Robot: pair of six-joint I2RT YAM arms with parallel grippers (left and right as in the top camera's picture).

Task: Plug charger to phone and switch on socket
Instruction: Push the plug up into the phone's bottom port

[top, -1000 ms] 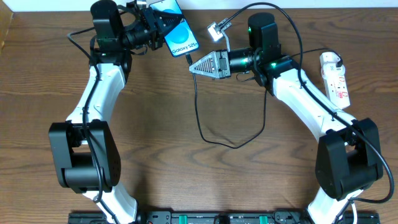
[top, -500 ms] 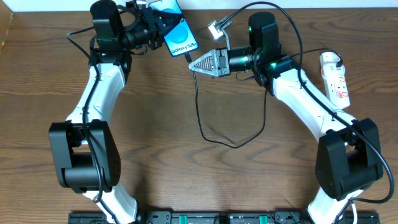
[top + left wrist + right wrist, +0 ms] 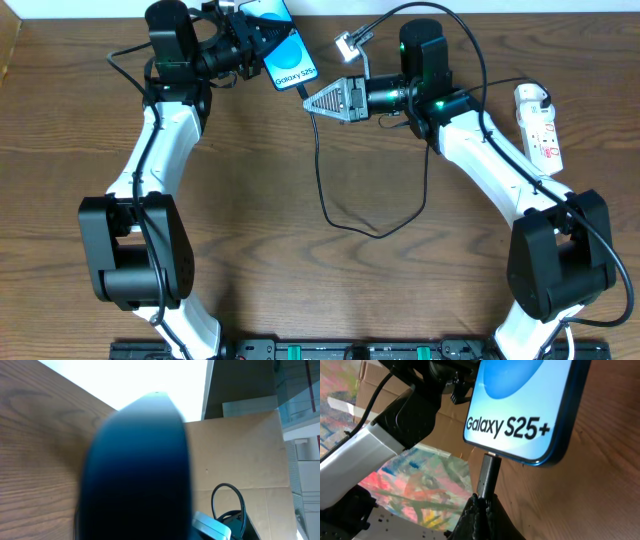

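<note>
Here, wood-grain table under the phone; cardboard beyond.

Brown wooden table, cardboard panel, colourful painted sheet

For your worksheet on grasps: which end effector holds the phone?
The left end effector, clamped on the phone; the right end effector pinches the charger instead.

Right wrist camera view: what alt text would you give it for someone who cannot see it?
A phone showing "Galaxy S25+" on a blue screen fills the upper frame, with the charger connector meeting the port in its bottom edge. The right gripper pinches the cable just below; the left arm is behind, with the wooden table at right.
</note>
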